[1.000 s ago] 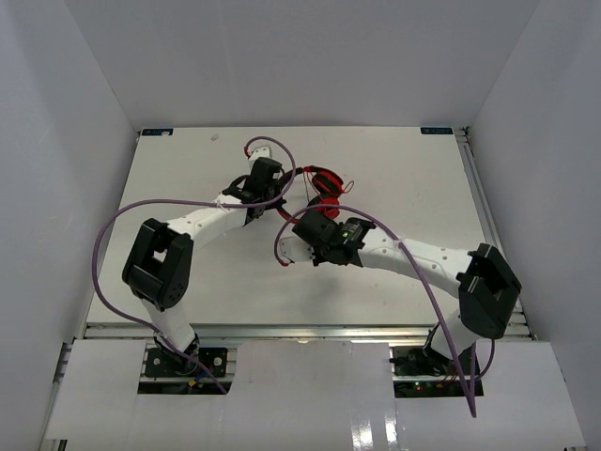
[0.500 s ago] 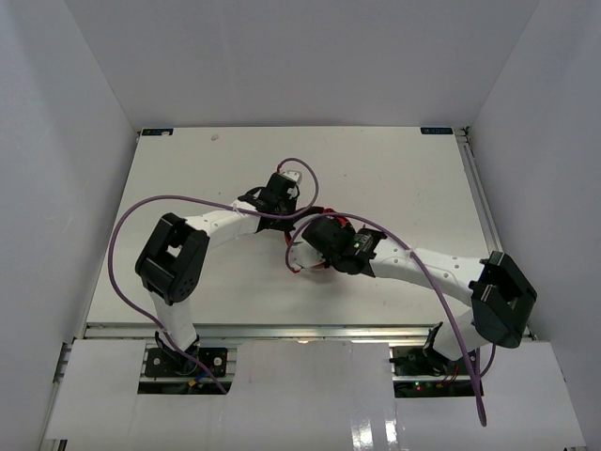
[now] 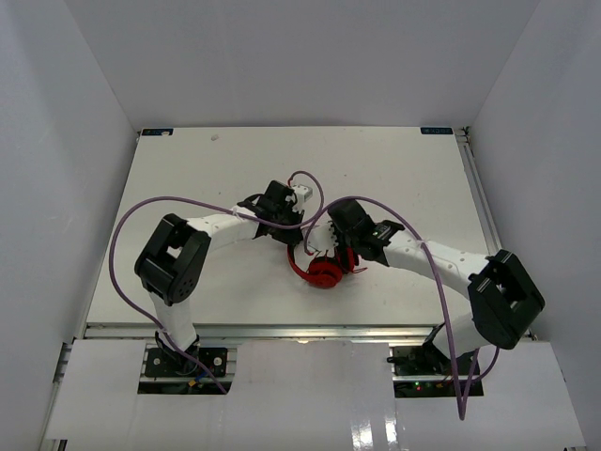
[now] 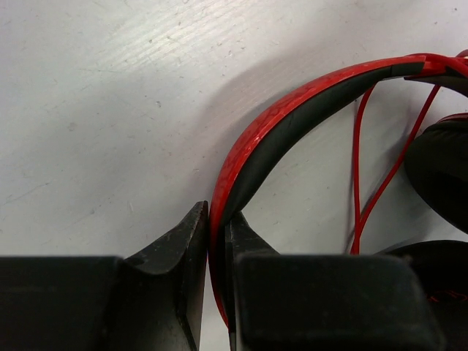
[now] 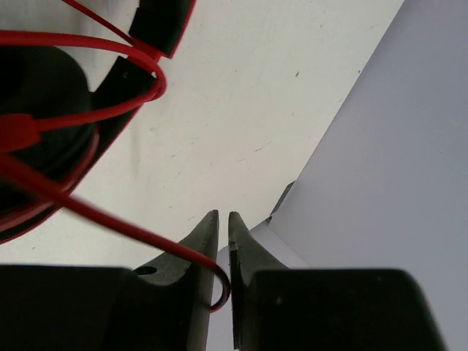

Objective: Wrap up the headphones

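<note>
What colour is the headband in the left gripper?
The curved headphone headband is red outside, black inside; best seen in the left wrist view.

Headphones (image 3: 324,272) partly beneath right arm (image 3: 418,250), ear cups (image 4: 439,164) in view

The right end effector (image 5: 223,216) — nearly closed — pinches the red cord (image 5: 110,218).

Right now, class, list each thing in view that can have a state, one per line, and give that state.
left gripper: shut on the headband
right gripper: shut on the cord
headband: clamped edgewise between the left fingers
cord: hanging in loose loops, one length pinched by the right gripper
headphones: not yet fully wrapped
</note>
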You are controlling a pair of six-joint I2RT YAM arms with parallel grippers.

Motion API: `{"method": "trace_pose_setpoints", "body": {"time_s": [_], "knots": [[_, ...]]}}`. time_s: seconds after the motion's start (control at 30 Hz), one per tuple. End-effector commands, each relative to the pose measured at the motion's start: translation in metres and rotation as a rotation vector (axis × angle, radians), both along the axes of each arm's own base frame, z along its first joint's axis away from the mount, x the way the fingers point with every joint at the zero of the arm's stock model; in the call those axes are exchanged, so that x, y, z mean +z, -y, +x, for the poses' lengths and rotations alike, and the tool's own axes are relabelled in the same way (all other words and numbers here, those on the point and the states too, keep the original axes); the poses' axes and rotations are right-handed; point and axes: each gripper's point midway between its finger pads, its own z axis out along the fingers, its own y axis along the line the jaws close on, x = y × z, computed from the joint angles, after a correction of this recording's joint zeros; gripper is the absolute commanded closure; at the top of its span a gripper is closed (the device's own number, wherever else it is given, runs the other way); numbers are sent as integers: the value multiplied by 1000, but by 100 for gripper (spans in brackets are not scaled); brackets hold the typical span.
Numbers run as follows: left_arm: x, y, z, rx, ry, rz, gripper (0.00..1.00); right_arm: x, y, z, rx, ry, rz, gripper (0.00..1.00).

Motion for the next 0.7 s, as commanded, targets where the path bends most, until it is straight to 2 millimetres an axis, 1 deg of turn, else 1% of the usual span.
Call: {"method": "trace_pose_setpoints", "body": {"time_s": [0.0,0.1,0.17,0.27,0.33,0.43,0.53,0.6,0.67], "knots": [[35,19,2,-75,65,-104,100,10,-16,8,114,11,38,71],[36,22,1,-89,59,-116,100,-5,-14,7,124,-32,23,55],[36,23,0,-97,56,-119,100,-13,-10,6,124,-74,9,49],[34,21,-1,-103,58,-110,100,-18,-2,8,112,-137,10,45],[34,19,-1,-102,66,-101,100,-18,5,14,87,-158,26,41],[33,16,-3,-105,67,-97,100,-18,21,29,-16,-183,85,35],[32,14,-2,-94,63,-93,100,-24,33,34,-154,-272,182,27],[30,11,2,-59,60,-85,100,-13,33,39,-202,-301,278,21],[30,6,8,-5,51,-83,100,-1,30,40,-260,-337,426,14]]}}
